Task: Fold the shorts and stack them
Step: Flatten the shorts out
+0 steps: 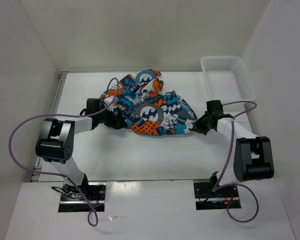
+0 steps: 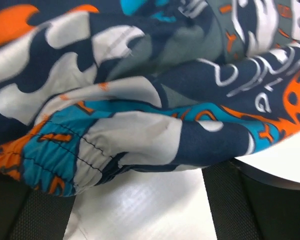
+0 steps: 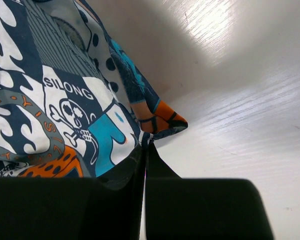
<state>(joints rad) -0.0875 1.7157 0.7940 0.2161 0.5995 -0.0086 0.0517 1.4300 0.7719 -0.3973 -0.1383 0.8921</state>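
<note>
The shorts [image 1: 151, 106] lie crumpled in a heap at the table's middle, in a teal, orange, white and dark print. My left gripper [image 1: 111, 119] is at the heap's left edge. In the left wrist view it [image 2: 126, 186] is open, its fingers [image 2: 229, 200] wide apart, and the shorts' elastic waistband [image 2: 65, 155] lies just ahead of the gap. My right gripper [image 1: 198, 125] is at the heap's right edge. In the right wrist view it [image 3: 146, 150] is shut on a hem corner of the shorts [image 3: 75, 115], low over the table.
A white plastic mesh basket [image 1: 228, 76] stands at the back right of the white table [image 1: 140, 160]. White walls enclose the table at the back and both sides. Purple cables loop off both arms.
</note>
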